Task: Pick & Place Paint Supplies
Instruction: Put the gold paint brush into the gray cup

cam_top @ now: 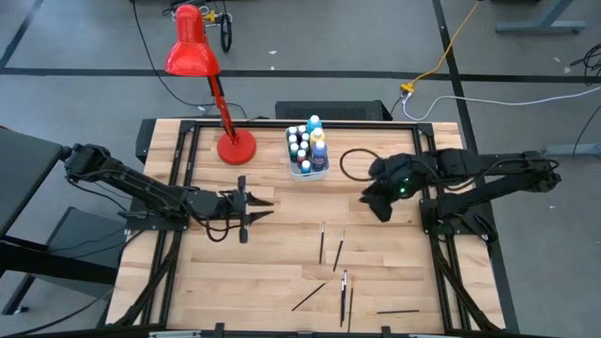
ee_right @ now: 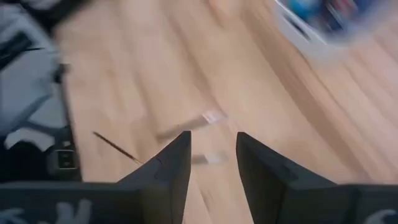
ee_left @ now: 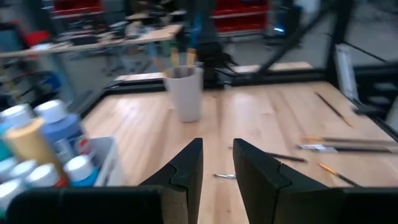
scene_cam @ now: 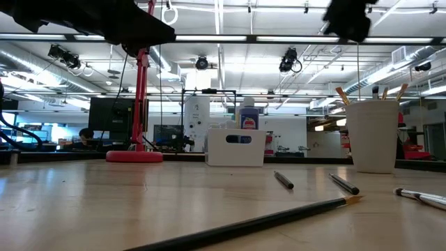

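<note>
Right gripper [ee_right: 211, 155] above bare wood right of white tub [cam_top: 307, 169], jaws apart, empty. Left gripper [ee_left: 216, 163] mid-table, jaws apart, empty. Paintbrushes [cam_top: 322, 243] scattered toward front edge.

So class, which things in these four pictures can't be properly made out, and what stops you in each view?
- Bottles in the tub, high view: too small to count or read.
- White cup, low view: shows there; in the high view the right gripper and its arm cover its likely spot.
- Tub, right wrist view: blurred by motion, contents unclear.
- Brushes, right wrist view: only smeared streaks.
- Left gripper, low view: only a dark shape cut off by the top edge.
</note>
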{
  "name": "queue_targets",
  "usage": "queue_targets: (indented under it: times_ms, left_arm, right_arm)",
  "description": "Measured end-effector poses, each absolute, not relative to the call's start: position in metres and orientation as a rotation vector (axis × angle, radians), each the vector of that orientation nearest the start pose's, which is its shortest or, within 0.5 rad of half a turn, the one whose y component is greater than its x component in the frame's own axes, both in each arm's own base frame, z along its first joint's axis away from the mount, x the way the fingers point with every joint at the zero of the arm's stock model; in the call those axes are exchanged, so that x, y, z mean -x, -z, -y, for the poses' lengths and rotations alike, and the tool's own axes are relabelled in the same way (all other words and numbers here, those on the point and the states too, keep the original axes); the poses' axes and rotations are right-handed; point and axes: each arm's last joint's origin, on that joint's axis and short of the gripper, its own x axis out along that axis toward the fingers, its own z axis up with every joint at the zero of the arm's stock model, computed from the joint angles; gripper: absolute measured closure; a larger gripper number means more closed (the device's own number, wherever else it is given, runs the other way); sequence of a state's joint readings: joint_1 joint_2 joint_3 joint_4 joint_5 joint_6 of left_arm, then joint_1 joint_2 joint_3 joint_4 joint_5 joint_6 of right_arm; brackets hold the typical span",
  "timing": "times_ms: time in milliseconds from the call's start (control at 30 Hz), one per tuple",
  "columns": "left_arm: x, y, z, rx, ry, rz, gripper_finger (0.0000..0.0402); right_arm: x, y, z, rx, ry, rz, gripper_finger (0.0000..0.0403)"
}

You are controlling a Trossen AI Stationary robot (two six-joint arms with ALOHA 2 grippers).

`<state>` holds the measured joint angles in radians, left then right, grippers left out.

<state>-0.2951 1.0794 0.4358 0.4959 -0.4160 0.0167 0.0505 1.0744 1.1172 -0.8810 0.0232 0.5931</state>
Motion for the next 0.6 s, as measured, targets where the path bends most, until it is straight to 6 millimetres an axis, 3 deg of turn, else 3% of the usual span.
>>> queue_targets:
  times_ms: [133,267,433,600]
  left_arm:
    - [-0.214,-0.226,0.050,0.003,-0.221,-0.102,0.0306]
    - [-0.215,-0.226,0.051,-0.056,-0.206,-0.110,0.0306]
    - [-0.215,-0.226,0.050,-0.117,-0.207,-0.118,0.0306]
    - [-0.214,-0.229,0.047,-0.127,-0.308,-0.100,0.0306]
  right_arm:
    - [-0.218,-0.339,-0.030,-0.351,0.047,-0.717,0.0283]
    - [-0.228,-0.330,-0.057,-0.218,-0.085,-0.750,0.0289]
    - [-0.245,-0.300,-0.100,-0.072,-0.145,-0.864,0.0296]
    - [-0.262,-0.259,-0.151,-0.036,-0.237,-0.952,0.0300]
